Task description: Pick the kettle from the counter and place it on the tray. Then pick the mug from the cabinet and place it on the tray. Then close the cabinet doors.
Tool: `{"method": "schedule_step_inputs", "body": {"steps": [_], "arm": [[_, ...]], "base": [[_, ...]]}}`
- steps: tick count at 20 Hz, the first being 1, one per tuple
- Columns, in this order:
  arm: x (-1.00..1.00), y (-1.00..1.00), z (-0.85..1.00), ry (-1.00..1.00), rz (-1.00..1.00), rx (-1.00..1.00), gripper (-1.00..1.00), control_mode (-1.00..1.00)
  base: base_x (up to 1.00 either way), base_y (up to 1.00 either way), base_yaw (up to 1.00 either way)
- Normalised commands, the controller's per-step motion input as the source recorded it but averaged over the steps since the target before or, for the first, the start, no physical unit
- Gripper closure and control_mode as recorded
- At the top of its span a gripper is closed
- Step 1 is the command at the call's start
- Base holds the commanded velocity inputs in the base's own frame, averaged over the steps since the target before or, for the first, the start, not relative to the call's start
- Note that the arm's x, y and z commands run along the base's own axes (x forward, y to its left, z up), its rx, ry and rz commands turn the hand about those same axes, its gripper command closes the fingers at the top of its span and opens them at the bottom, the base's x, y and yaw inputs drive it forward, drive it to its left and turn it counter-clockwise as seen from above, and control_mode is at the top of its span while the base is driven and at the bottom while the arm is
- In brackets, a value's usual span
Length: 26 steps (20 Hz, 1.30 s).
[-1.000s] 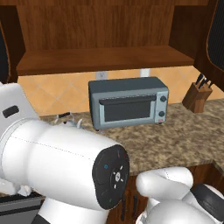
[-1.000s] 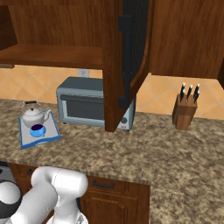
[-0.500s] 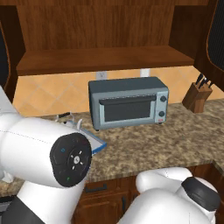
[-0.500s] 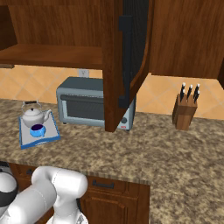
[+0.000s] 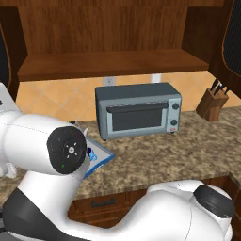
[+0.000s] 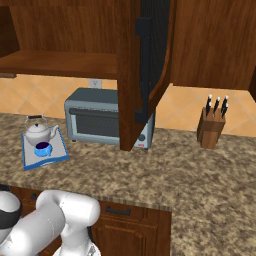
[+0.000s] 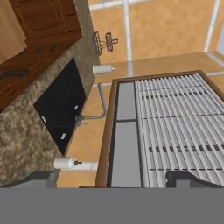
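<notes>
The dark reddish-brown wooden wall cabinet point(image 6: 60, 62) has its mesh-panelled door point(image 6: 145, 75) hanging open over the speckled granite counter point(image 6: 175, 175). The white arm point(image 5: 66, 150) has swung left. Near the counter's left end, the blue-rimmed grey tray point(image 6: 57, 152) carries the white-grey kettle point(image 6: 40, 132) and the small blue mug point(image 6: 43, 148). The pincer point(image 7: 117, 178) is wide and empty, so probably only the doors remain.

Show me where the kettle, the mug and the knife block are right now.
kettle point(image 6: 40, 133): right base view, on its white body.
mug point(image 6: 43, 148): right base view, on its blue rim, on the tray in front of the kettle.
knife block point(image 6: 210, 133): right base view, on its wooden front face.
</notes>
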Motion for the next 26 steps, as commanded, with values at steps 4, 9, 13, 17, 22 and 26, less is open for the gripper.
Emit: {"method": "schedule_step_inputs", "body": {"steps": [4,9,13,17,22,26], "arm": [[0.43,0.00,-0.03,-0.02,0.00,0.00,-1.00,-1.00],[0.31,0.01,0.00,-0.10,0.00,0.00,-1.00,-1.00],[0.00,0.17,0.00,-0.15,0.00,0.00,-1.00,-1.00],[-0.03,0.28,0.00,-0.05,0.00,0.00,-1.00,-1.00],[0.32,0.07,-0.08,0.00,-0.04,0.00,-1.00,-1.00],[0.34,-0.26,-0.10,0.03,-0.12,0.00,-1.00,-1.00]], "base": [[0.00,0.00,0.00],[0.00,0.00,0.00],[0.00,0.00,0.00],[0.00,0.00,0.00],[0.00,0.00,0.00],[0.00,0.00,0.00]]}}
